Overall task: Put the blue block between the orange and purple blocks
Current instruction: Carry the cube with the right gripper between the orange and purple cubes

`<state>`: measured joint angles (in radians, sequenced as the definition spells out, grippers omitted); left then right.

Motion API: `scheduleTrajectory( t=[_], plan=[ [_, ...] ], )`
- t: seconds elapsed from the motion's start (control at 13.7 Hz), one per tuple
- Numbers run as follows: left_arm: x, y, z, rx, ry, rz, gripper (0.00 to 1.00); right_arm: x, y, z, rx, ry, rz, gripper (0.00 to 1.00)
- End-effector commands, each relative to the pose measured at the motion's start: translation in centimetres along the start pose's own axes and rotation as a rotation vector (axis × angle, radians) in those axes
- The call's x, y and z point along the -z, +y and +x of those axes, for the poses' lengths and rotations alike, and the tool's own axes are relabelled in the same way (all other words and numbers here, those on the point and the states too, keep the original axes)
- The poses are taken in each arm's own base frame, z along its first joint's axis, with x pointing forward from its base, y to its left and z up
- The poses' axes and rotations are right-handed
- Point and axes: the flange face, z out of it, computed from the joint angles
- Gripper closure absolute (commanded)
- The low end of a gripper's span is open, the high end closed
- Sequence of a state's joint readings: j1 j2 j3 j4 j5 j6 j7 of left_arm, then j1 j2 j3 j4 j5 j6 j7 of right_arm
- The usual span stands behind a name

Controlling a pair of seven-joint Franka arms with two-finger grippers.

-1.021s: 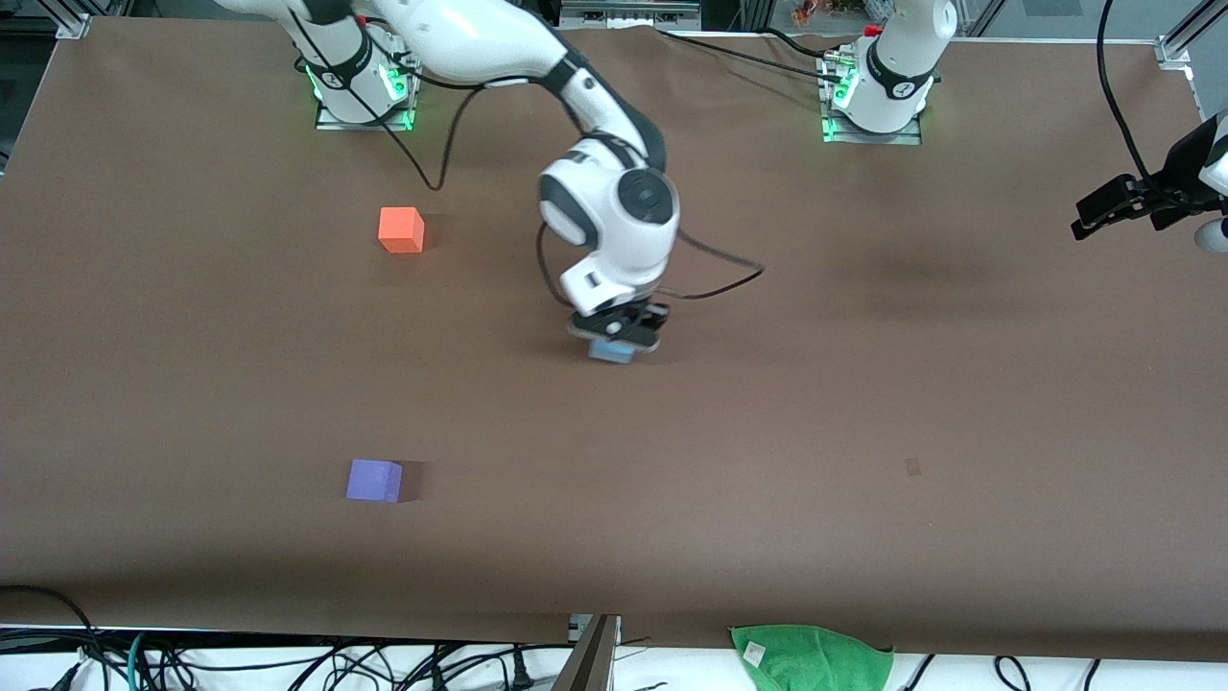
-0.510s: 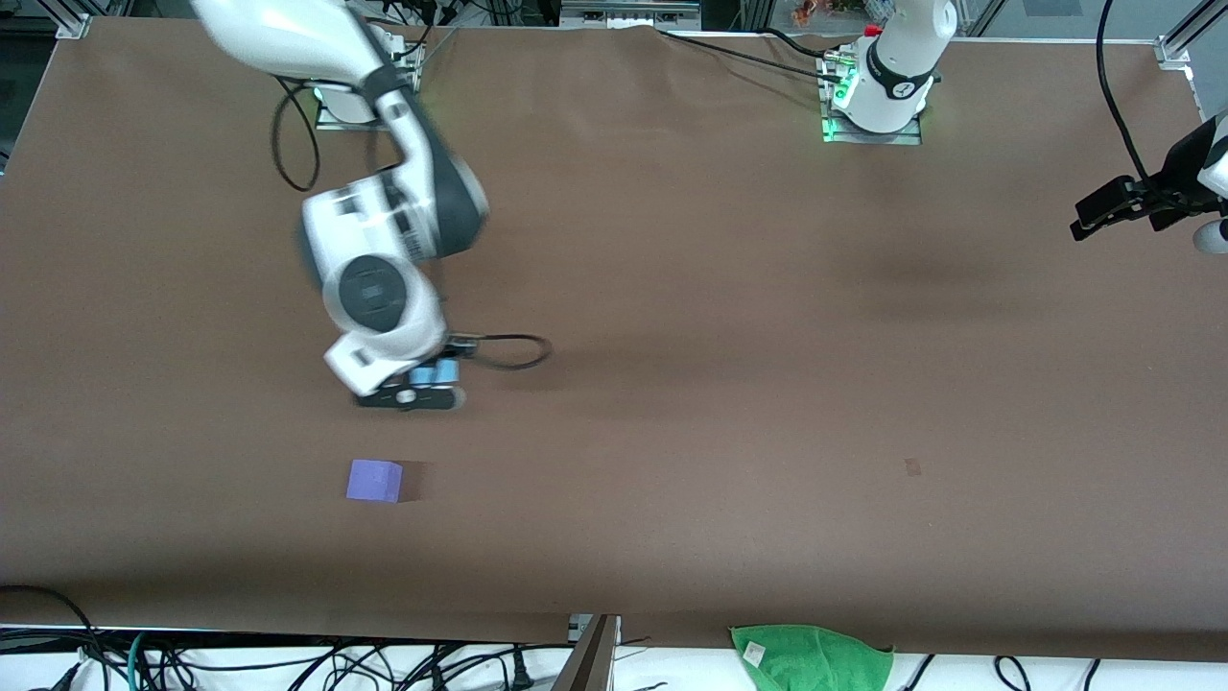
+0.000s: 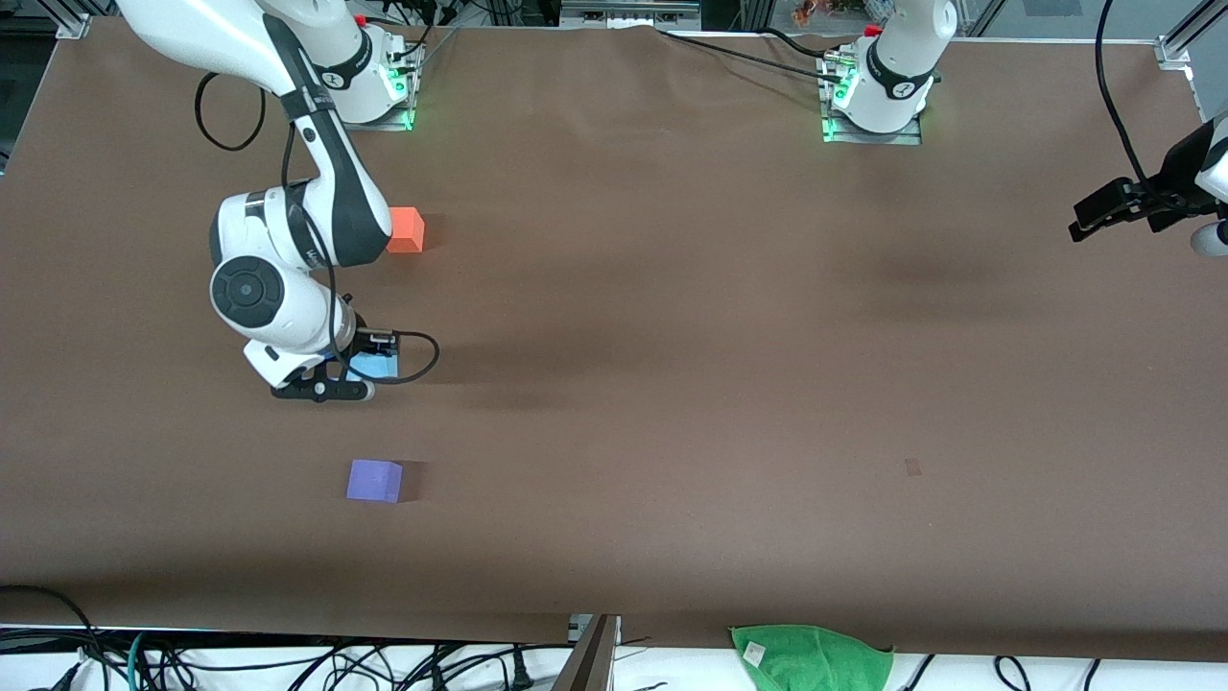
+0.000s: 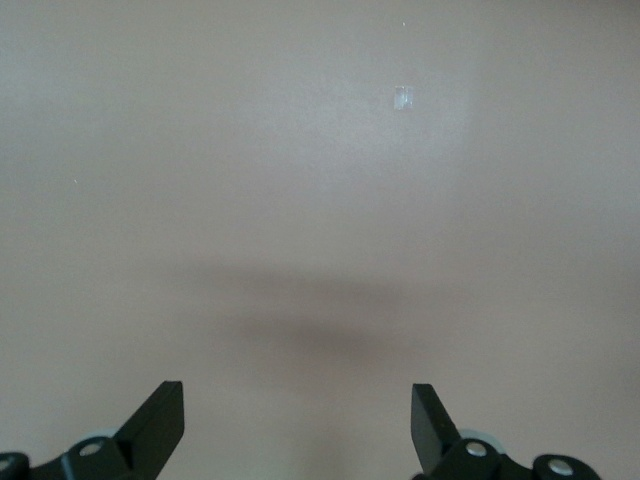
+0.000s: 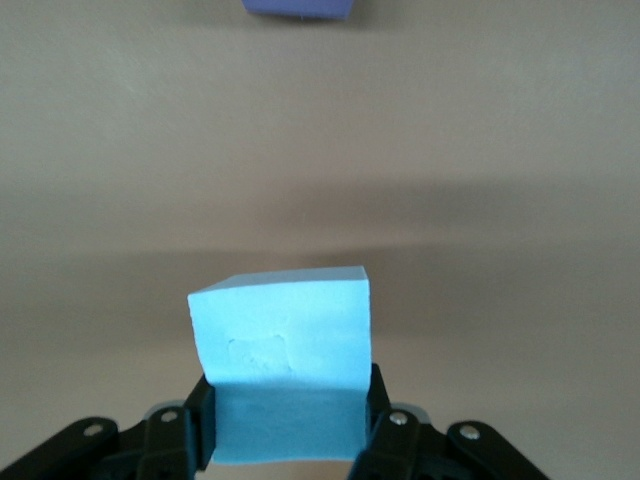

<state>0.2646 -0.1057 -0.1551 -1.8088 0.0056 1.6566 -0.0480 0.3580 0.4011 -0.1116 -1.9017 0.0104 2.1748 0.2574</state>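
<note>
My right gripper (image 3: 369, 368) is shut on the blue block (image 3: 376, 366), a light sky-blue cube, and holds it over the table between the orange block (image 3: 407, 230) and the purple block (image 3: 374, 480). In the right wrist view the blue block (image 5: 285, 355) sits clamped between the black fingers (image 5: 200, 420), with the edge of the purple block (image 5: 297, 8) on the table ahead. The orange block is partly covered by the right arm. My left gripper (image 3: 1098, 213) is open and empty, waiting at the left arm's end of the table; its wrist view shows only bare table between its fingertips (image 4: 160, 420).
A green cloth (image 3: 811, 656) lies past the table's near edge. Cables hang below that edge. A small mark (image 3: 912, 466) shows on the brown table toward the left arm's end.
My right gripper has carried the blue block from the table's middle toward the right arm's end, to a spot between the orange and purple blocks. The left arm has not moved.
</note>
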Motion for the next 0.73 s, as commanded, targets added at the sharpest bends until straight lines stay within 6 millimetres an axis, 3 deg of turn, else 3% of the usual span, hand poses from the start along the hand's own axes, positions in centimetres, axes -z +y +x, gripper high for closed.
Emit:
scheduleTrajectory(
  t=[0.0,0.51,0.58,0.66],
  plan=[
    [-0.1,-0.1,-0.1,-0.019,-0.002,-0.022,0.0,-3.4,1.6,-3.5,-0.05,0.03,0.054,0.62],
    [0.0,-0.2,-0.1,-0.017,0.0,-0.022,0.0,-6.7,2.2,-4.4,-0.078,0.093,0.075,0.62],
    [-0.1,-0.1,-0.1,-0.019,-0.002,-0.022,0.0,-6.7,2.2,-4.4,-0.08,0.093,0.075,0.55],
    [0.0,-0.1,-0.1,-0.019,0.0,-0.022,0.0,-6.5,2.2,-4.3,-0.079,0.093,0.076,0.12]
  ],
)
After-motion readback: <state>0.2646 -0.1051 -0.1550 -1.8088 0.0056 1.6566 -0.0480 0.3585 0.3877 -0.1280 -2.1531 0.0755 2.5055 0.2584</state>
